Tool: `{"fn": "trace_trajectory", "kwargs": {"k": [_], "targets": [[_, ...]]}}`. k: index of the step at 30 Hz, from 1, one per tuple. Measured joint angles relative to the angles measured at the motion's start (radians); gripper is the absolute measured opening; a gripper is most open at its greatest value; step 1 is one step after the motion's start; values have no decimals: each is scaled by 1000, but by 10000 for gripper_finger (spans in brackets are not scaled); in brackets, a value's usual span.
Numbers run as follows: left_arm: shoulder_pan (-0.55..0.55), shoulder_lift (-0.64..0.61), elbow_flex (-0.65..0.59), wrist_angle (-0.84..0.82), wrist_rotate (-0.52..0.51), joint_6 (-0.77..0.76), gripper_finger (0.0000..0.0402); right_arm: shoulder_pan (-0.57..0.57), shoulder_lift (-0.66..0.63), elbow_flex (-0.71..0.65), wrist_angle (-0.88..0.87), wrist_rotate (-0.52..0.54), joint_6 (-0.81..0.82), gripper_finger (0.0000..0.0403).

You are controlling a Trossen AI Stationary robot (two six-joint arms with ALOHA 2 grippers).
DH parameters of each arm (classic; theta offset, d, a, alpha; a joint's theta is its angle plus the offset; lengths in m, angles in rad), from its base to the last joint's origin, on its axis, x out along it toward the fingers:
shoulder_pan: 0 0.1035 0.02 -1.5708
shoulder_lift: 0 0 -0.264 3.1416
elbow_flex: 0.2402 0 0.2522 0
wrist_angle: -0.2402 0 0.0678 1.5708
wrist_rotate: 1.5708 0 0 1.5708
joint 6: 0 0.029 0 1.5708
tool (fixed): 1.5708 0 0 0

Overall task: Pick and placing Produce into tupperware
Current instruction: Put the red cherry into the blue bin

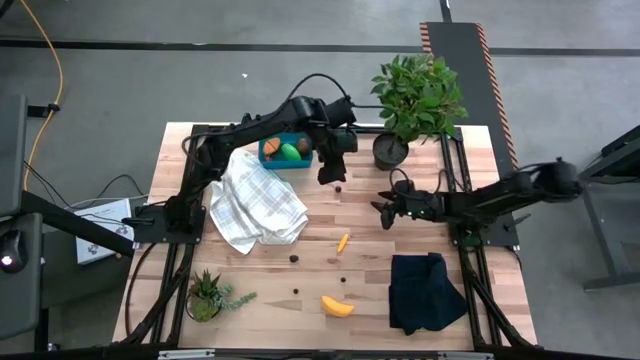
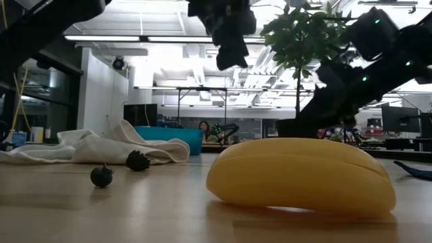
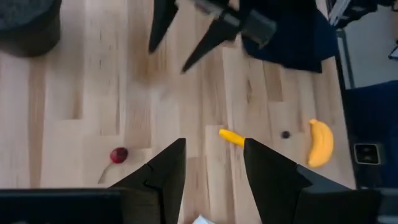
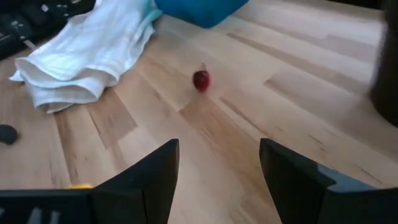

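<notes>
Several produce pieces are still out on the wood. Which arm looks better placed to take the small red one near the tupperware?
Probably right. The right gripper hangs open low near the red piece, close to the tupperware. The open left gripper sits higher up.

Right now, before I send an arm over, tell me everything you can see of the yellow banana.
The banana is a small, smooth, plain yellow toy, plastic by its look, curved like a crescent with tapered ends. It lies flat on its side on the bare wooden table, near the front edge, between the spiky potted plant and the dark folded cloth. Nothing touches it: both grippers are far off, and the nearest tiny dark berries lie apart from it. It looks whole and unmarked.
</notes>
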Motion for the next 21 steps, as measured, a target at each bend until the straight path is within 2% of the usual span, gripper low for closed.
{"fn": "trace_trajectory", "kwargs": {"k": [6,10,16,21], "targets": [[-32,-12,0,-42,-4,3,149,-15,197,1,217,-9,-9,215],[-49,-18,0,-79,-7,17,149,-32,304,8,321,-61,-9,215],[-47,-43,-1,-112,-8,12,149,-38,406,103,329,-137,-79,215],[-47,-85,-1,-94,-26,1,149,-47,452,144,329,-105,-93,215]]}}
